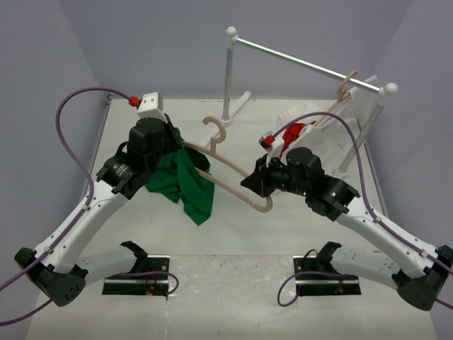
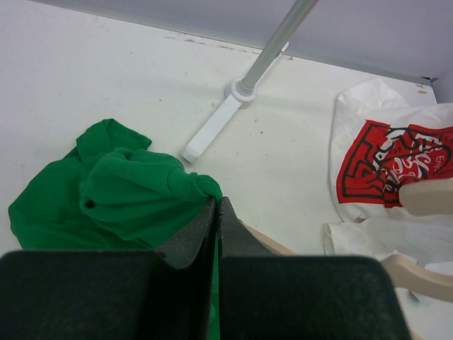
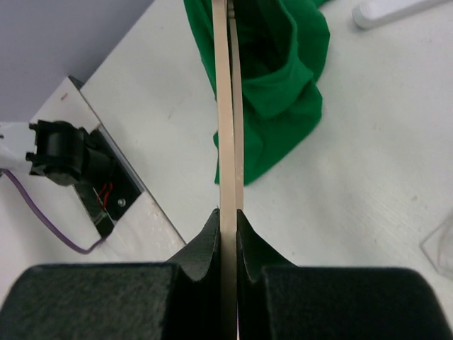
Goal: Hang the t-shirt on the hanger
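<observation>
Wooden hanger, clamped at its near end by the right hand, slants over the table middle into the green t-shirt pinched in the closed left hand; threading seems underway, next needing cloth drawn along that arm.

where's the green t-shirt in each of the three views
top external: the green t-shirt is left of centre, below the left hand
left wrist: lower left, bunched up
right wrist: top centre, behind the hanger
shared landmark: the hanger, visible in all three
</observation>
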You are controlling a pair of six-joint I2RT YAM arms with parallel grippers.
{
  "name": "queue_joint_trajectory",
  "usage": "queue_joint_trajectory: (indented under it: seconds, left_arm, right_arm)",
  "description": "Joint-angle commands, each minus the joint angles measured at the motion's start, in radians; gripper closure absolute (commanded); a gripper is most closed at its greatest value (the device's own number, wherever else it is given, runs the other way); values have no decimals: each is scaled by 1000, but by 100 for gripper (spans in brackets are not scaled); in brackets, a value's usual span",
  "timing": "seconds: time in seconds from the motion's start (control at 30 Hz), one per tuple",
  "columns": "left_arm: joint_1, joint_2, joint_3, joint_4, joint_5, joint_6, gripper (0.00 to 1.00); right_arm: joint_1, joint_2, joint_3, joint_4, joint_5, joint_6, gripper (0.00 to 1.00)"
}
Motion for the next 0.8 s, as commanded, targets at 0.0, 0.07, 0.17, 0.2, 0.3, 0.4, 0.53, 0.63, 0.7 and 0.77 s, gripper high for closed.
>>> queue_joint_trajectory:
  seconds: [0.0, 0.07, 0.17, 0.2, 0.3, 0.4, 0.53, 0.63, 0.7, 0.77]
  left_arm:
    - [12, -3, 15, 39, -38, -25, 100]
    - [12, -2, 11, 47, -23, -30, 100]
    - [12, -6, 11, 53, -6, -32, 100]
    - [12, -7, 12, 52, -4, -32, 100]
    - [12, -17, 13, 49, 8, -31, 100]
    - [12, -23, 11, 57, 41, -36, 100]
    - [12, -15, 19, 60, 71, -30, 100]
    - [11, -7, 27, 46, 61, -18, 100]
    - [13, 0, 38, 34, 54, -6, 100]
    - [14, 9, 57, 6, 40, 18, 100]
  right_arm:
    - [6, -136, -85, -70, 17, 44, 100]
    - [6, -163, -102, -80, 49, 51, 100]
    - [6, -140, -75, -147, 140, 58, 100]
    - [7, -124, -58, -171, 175, 61, 100]
    - [6, -94, -30, -142, 192, 58, 100]
    - [9, -25, 44, -92, 202, 56, 100]
    - [17, 77, 140, -7, 54, 45, 100]
    - [17, 118, 178, 25, -59, 46, 100]
    - [17, 116, 172, 38, -98, 31, 100]
    - [16, 108, 170, -3, -129, -2, 100]
